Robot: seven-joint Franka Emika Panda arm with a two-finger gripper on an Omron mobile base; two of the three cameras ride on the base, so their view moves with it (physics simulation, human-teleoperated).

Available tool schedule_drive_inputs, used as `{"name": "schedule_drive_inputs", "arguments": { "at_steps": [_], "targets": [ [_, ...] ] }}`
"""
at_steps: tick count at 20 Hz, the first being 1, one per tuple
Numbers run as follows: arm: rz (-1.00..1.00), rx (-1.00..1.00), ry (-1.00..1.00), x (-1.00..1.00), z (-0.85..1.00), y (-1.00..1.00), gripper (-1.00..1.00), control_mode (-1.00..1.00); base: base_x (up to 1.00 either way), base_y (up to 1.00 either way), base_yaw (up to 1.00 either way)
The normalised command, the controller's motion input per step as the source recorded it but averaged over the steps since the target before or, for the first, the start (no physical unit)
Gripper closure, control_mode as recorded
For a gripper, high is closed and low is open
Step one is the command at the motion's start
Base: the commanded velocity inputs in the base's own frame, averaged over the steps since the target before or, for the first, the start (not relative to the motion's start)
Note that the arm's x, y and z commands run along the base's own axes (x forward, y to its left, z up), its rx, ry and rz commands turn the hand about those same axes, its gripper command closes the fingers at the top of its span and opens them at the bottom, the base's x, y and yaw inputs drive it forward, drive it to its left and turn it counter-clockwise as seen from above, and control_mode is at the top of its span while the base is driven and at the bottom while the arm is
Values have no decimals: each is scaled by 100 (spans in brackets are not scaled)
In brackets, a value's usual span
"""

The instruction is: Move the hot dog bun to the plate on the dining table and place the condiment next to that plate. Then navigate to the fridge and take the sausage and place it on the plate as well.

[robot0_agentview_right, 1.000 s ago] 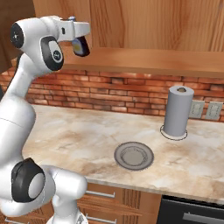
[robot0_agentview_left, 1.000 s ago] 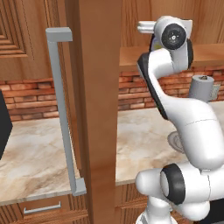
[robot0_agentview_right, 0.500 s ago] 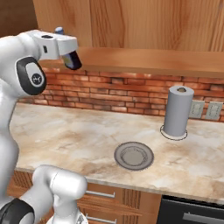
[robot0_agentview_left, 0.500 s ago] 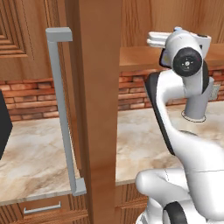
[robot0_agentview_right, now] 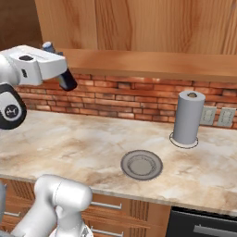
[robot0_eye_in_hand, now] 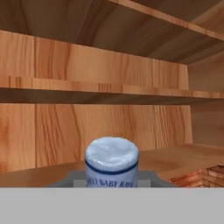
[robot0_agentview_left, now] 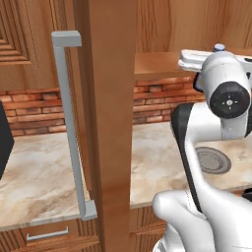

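While the gripper [robot0_agentview_right: 69, 84] is held level above the counter [robot0_agentview_right: 69, 143], its pale jaws are seen drawn close together, with something clasped between them. One small round jar [robot0_eye_in_hand: 111, 162] is seen held in the gripper's fingers, low in the hand view where the fingertips would rise. A pale, slightly domed lid, a dark blue band beneath it and a printed label are shown on the jar. Beyond the jar, two wooden shelf boards are counted in an open cabinet: one shelf [robot0_eye_in_hand: 87, 85] above the hand's line of sight and one lower board [robot0_eye_in_hand: 175, 159] level with the jar, both of warm, streaked wood grain.

Below the hand, the counter is rendered in beige veined marble, and a wall of red brick [robot0_agentview_right: 120, 97] is set behind it. One flat round grey dish [robot0_agentview_right: 141, 165] is laid on the marble below the fingers and off to their far side. One upright grey cylinder [robot0_agentview_right: 187, 118] on a ring base is stood further out the same way, and two pale wall sockets [robot0_agentview_right: 208, 115] are mounted just past it. One wooden cabinet door [robot0_agentview_left: 110, 123] is seen edge-on behind the hand, fitted with one long, square-cornered grey handle [robot0_agentview_left: 69, 123]
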Motion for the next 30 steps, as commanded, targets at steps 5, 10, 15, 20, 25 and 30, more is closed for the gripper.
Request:
{"name": "schedule_drive_inputs", "arguments": {
  "at_steps": [5, 10, 15, 20, 25, 30],
  "targets": [
    [-9, 1, 0, -100, 0, 0, 100, -100, 0, 0, 0],
    [-11, 0, 3, -81, -6, 0, 100, -100, 0, 0, 0],
    [-6, 0, 4, -51, -13, 0, 100, -100, 0, 0, 0],
    [0, 0, 0, -8, -2, 2, 100, 100, -26, 2, -8],
    [0, 0, 0, 0, 0, 0, 100, 100, -70, 2, -58],
    [0, 0, 0, 0, 0, 0, 100, 100, -60, 8, -85]
  ]
}}
